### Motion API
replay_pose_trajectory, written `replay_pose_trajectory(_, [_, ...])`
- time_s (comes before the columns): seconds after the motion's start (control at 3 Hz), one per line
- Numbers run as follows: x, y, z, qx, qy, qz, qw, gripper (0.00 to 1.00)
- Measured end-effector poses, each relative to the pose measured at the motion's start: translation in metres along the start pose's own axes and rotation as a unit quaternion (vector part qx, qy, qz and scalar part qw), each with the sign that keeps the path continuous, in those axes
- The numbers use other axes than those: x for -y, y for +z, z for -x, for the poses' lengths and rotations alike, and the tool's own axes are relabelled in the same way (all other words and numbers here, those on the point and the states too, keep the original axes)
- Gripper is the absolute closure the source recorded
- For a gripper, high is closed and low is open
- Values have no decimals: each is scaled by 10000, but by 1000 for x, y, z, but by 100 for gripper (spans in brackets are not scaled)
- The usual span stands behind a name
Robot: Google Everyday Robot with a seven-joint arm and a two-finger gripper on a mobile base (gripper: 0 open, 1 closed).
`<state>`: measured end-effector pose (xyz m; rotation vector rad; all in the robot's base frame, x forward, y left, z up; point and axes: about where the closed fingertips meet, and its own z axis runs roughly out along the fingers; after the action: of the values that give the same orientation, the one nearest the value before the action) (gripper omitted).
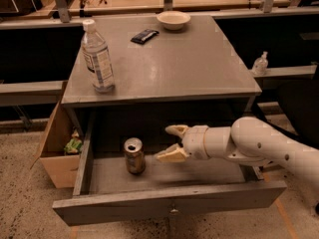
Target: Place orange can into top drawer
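The orange can stands upright on the floor of the open top drawer, toward its left side. The drawer is pulled out of the grey desk; its front panel has a small knob. My gripper is open and empty, inside the drawer space just right of the can and clear of it. Its two cream fingers point left toward the can. My white arm reaches in from the right.
On the desk top stand a clear water bottle, a dark flat packet and a white bowl. A brown cardboard box holding a green item sits left of the drawer. Wooden tables run behind.
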<state>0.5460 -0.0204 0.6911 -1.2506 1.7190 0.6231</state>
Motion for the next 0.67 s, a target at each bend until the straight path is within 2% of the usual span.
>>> replay_pose_trajectory(0.33, [17,-48,7,-198,-7,-247,9995,25])
replay_pose_trajectory(0.67, [33,-100,28,96,78,-327,9994,40])
